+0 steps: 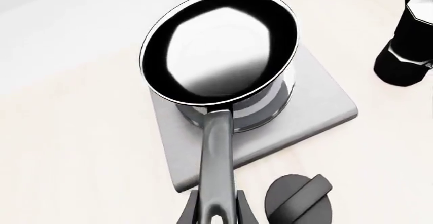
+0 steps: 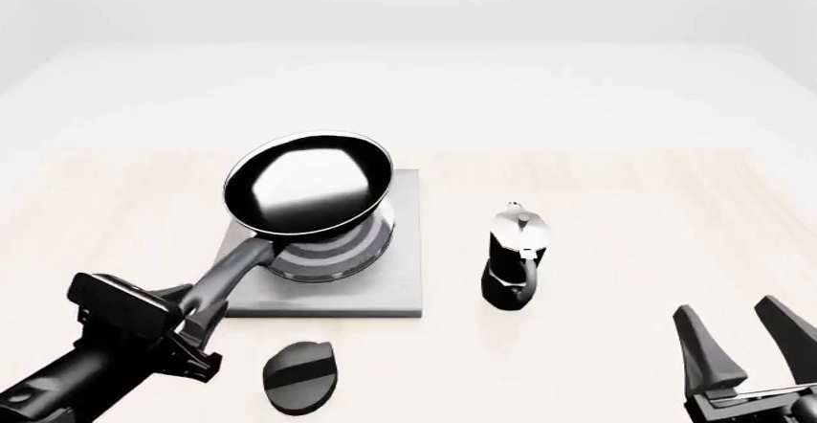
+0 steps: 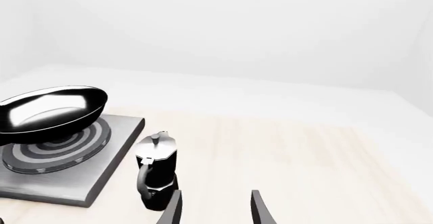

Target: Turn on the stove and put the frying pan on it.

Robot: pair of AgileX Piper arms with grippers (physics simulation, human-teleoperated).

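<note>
The pan (image 2: 309, 184) is held by its handle in the clamped left gripper (image 2: 191, 322), raised and tilted above the burner of the stove (image 2: 406, 251), as the right wrist view shows; nothing is seen inside it. The placing step is judged to be in hand, and lowering and levelling are called for next. The knob (image 2: 298, 377) lies near the stove's near edge, the moka pot (image 2: 516, 256) stands to the right, and the right gripper (image 2: 751, 339) is held apart and empty at the near right.

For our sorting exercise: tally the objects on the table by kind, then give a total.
Stove: 1
Frying pan: 1
Moka pot: 1
Knob: 1
Total: 4
</note>
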